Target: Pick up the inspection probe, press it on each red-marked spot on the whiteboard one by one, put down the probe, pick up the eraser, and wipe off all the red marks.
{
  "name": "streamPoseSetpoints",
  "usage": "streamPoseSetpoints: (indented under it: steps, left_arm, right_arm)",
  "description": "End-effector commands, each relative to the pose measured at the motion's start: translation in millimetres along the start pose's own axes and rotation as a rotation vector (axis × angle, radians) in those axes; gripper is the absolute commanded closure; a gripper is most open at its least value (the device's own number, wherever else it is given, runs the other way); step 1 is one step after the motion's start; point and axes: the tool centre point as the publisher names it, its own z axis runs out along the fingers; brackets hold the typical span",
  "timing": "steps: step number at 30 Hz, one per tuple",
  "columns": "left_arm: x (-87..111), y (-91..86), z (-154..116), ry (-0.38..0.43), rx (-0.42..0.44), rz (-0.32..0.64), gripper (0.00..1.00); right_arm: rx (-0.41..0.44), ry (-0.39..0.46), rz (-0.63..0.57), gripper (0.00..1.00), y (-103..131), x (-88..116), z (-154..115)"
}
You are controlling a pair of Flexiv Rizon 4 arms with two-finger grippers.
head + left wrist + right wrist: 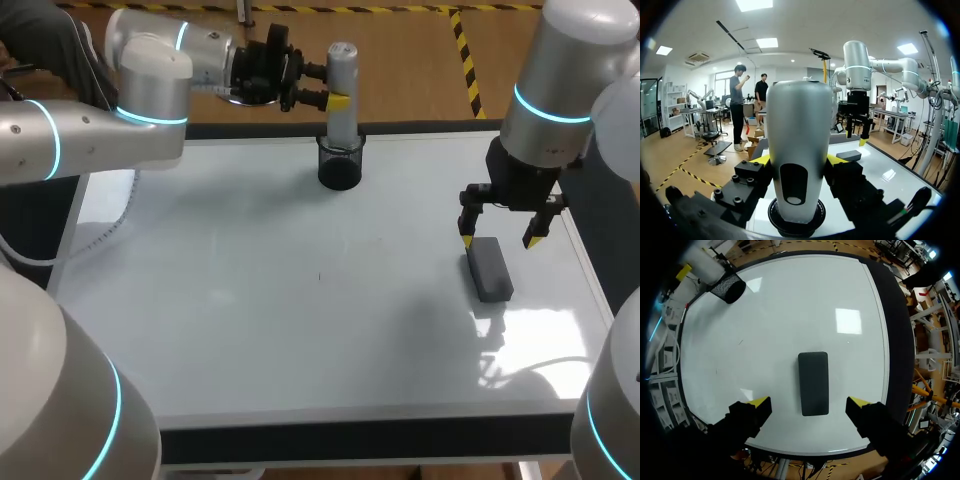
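Yellow-tipped fingers (761, 160) of the left gripper (335, 98) at the far edge of the whiteboard (220, 330), clenched from both sides on the silver-grey probe (799, 150), about halfway up its body; probe upright, with a dark oval window on its side, its foot down inside the black cup (340, 165); foot hidden by the cup's wall from above, but in plain sight below the finger blocks in the left wrist view.

Near the whiteboard's middle, one short dark stroke (320, 277), too small to tell its colour.

Further right, dark grey eraser (813, 382) flat on the whiteboard near its right edge; right gripper (809, 402) over it, fingers released and spread wide; eraser lengthwise between them, clear of both tips; dark front strip of the worktop (350, 440) showing below the whiteboard.
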Motion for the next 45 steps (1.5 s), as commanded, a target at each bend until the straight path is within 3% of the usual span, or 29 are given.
streamPoseSetpoints:
  steps: [1,25,45]
  left_arm:
    - [-3.1,7.4,4,-0.006,-0.014,-0.016,1.0]
    - [-0.7,24.7,17,-0.006,0.009,-0.009,1.0]
    - [-0.1,39.3,6,-0.012,0.012,-0.005,1.0]
  right_arm:
    - [-0.001,0.001,-0.001,0.0,-1,-1,-1]
    - [-0.001,0.001,-0.001,0.0,-1,-1,-1]
    - [-0.001,0.001,-0.001,0.0,-1,-1,-1]
